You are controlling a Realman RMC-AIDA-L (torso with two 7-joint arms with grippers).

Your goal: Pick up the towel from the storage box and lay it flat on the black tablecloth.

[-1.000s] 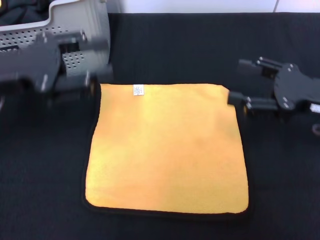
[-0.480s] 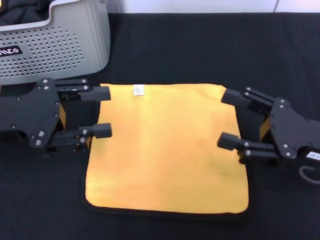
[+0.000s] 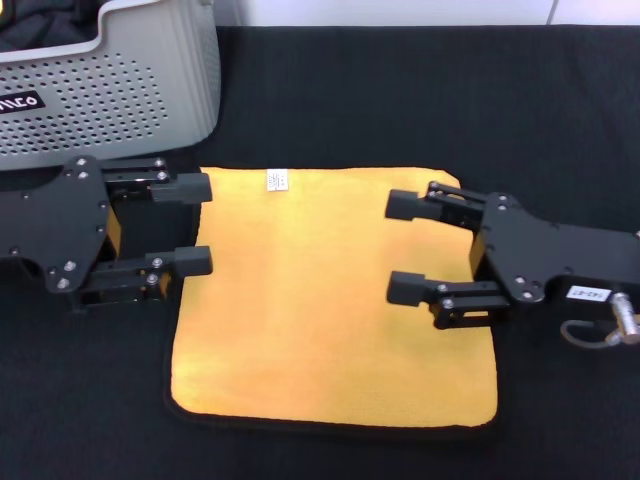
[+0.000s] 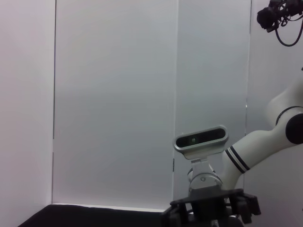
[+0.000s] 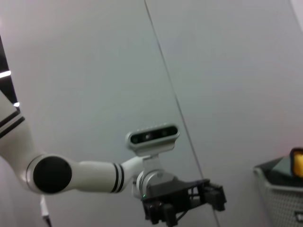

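Note:
The towel (image 3: 320, 300) lies spread flat on the black tablecloth (image 3: 400, 100), yellow-orange face up, white tag at its far edge. My left gripper (image 3: 196, 224) hovers at the towel's left edge, open, with nothing between its fingers. Over the towel's right side my right gripper (image 3: 405, 247) is open too and holds nothing. The storage box (image 3: 120, 90) stands at the back left, behind the left gripper. In the left wrist view the right gripper (image 4: 213, 208) shows far off across the table; the right wrist view shows the left gripper (image 5: 182, 201) and a corner of the box (image 5: 284, 189).
A dark cloth (image 3: 45, 20) lies inside the storage box. A white wall runs behind the table. A cable loop (image 3: 590, 330) hangs at the right wrist.
Both grippers came in from the towel's far corners toward its middle. Over the last half second the right gripper slid left over the towel; the left barely moved.

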